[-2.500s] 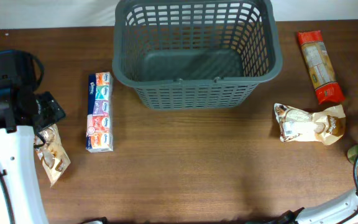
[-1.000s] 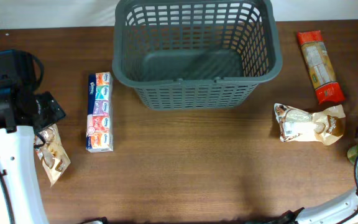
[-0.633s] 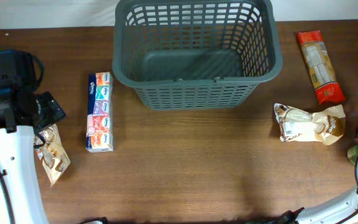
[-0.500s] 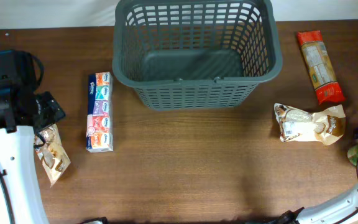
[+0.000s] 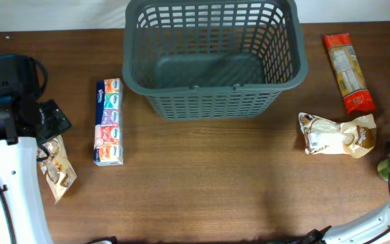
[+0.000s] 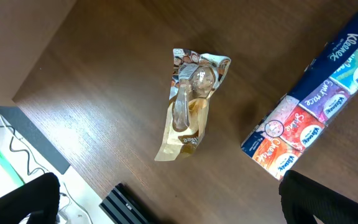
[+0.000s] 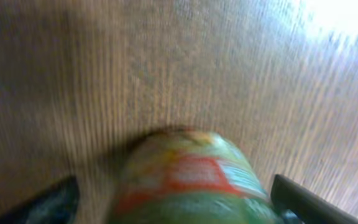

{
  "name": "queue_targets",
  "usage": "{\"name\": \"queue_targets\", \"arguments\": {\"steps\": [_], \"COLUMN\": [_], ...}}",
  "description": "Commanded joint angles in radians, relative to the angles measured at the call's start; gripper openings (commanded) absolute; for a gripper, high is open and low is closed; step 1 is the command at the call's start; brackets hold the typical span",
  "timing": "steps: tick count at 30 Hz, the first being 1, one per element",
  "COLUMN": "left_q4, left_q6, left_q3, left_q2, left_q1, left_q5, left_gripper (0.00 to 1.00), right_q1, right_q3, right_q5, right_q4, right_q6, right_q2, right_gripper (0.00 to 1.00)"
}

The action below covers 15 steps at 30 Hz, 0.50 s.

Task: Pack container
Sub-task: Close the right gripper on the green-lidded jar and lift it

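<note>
First pick: the basket, at the tabletop's far side, holds nothing. Well right of it, the right hand points down, fingers astride a green can; blur hides whether they pinch it. Next needs a firm grip, then a lift over the rim. Left of the basket, the left hand hangs wide open over a snack bag.

The container stands at the far edge of my tabletop, about mid-width. Left of it lies a tissue pack, with a snack packet nearer the left edge. Along the right edge, a long packet lies farthest back, a crumpled bag lies before it, and a can is nearest me.
</note>
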Motion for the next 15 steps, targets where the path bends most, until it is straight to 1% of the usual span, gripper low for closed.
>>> {"name": "queue_targets", "arguments": {"steps": [1, 2, 3, 5, 6, 8, 9, 10, 15], "left_q4": [-0.002, -0.002, -0.002, -0.002, -0.002, -0.002, -0.002, -0.002, -0.002], "left_q6": [-0.002, -0.002, -0.002, -0.002, -0.002, -0.002, -0.002, -0.002, -0.002], "left_q3": [-0.001, -0.001, -0.001, -0.001, -0.001, -0.001, -0.001, -0.001, -0.001], "left_q2": [0.003, 0.003, 0.003, 0.003, 0.003, 0.003, 0.003, 0.003, 0.003], "left_q1": [0.005, 0.005, 0.005, 0.005, 0.005, 0.005, 0.005, 0.005, 0.005], "left_q5": [0.011, 0.011, 0.011, 0.011, 0.011, 0.011, 0.011, 0.011, 0.011], "left_gripper": [1.0, 0.99, 1.0, 1.0, 1.0, 1.0, 1.0, 1.0, 1.0], "right_q1": [0.003, 0.003, 0.003, 0.003, 0.003, 0.003, 0.003, 0.003, 0.003], "right_q3": [-0.012, -0.012, -0.012, -0.012, -0.012, -0.012, -0.012, -0.012, 0.003], "right_q5": [0.01, 0.01, 0.007, 0.002, -0.001, -0.015, -0.021, -0.031, -0.109], "right_q4": [-0.006, -0.008, -0.008, -0.011, -0.013, -0.016, -0.018, -0.02, -0.045], "right_q6": [0.005, 0.005, 0.005, 0.005, 0.005, 0.005, 0.005, 0.005, 0.005], "right_q2": [0.04, 0.04, 0.04, 0.04, 0.04, 0.04, 0.04, 0.04, 0.039], "right_gripper": [0.61, 0.52, 0.47, 0.4, 0.34, 0.19, 0.05, 0.04, 0.04]}}
